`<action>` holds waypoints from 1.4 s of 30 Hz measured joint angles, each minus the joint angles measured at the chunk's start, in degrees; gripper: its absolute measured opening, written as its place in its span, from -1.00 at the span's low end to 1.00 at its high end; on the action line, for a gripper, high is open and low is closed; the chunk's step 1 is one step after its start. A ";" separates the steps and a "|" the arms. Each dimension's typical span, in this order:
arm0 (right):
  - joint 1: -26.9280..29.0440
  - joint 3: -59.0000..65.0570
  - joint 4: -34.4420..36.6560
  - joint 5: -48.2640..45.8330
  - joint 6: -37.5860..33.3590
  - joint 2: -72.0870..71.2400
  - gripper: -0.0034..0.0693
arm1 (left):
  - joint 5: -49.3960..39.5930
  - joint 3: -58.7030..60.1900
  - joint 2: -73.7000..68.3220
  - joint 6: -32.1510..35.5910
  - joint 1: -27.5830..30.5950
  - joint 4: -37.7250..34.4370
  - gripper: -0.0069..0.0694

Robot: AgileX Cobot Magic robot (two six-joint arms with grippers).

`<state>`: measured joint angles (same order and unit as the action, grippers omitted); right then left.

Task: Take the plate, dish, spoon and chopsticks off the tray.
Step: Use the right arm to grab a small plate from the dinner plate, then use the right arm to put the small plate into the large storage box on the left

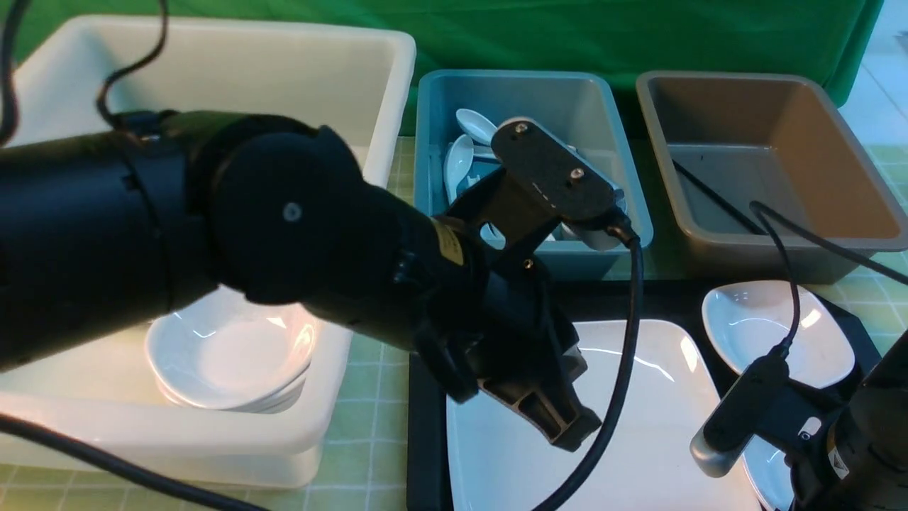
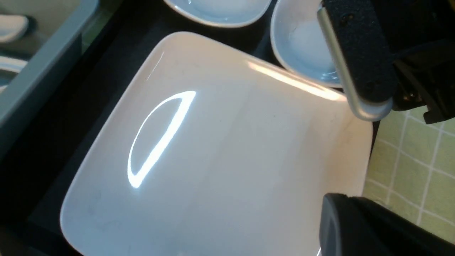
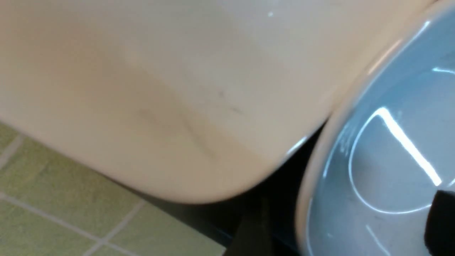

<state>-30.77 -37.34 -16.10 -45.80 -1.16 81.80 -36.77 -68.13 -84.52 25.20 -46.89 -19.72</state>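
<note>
Front view: L end effector (image 1: 560,419) over plate (image 1: 652,426) on tray (image 1: 425,440); grip state unclear, R end effector (image 3: 442,227) too.

The left arm (image 1: 213,227) stretches across from the left, its wrist tipped down so the left gripper (image 1: 560,419) points low at centre, finger spacing hidden, while the right arm (image 1: 865,440) crouches low at the near right.

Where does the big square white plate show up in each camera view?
Front view: plate lower centre on the tray, partly behind the left arm.
Left wrist view: plate fills most of the frame.
Right wrist view: plate spans the top, rounded corner low.
Shared landmark: the green checked tablecloth.
</note>
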 joint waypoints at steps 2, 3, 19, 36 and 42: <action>0.00 0.00 0.02 0.13 0.04 0.71 0.68 | -0.21 -0.22 -0.45 -0.37 0.00 1.56 -0.83; 0.00 0.00 0.02 0.21 0.04 1.23 0.68 | -0.26 -0.22 -0.57 -0.79 0.00 2.46 -0.83; -0.13 -0.83 -1.41 -2.60 -0.23 0.33 -0.59 | -0.37 -0.49 -0.70 -2.77 0.00 7.44 -0.83; -0.04 -32.42 21.06 -9.93 -8.19 -16.64 -0.83 | -8.42 -10.35 -0.46 -14.71 14.56 12.86 -0.83; -2.68 -51.06 37.14 -9.76 -18.88 -1.30 -0.83 | -15.09 -12.01 5.64 -15.85 35.47 12.80 -0.83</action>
<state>-33.45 -88.40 21.04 -55.56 -20.04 80.50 -51.85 -80.14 -78.88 9.36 -11.42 -6.92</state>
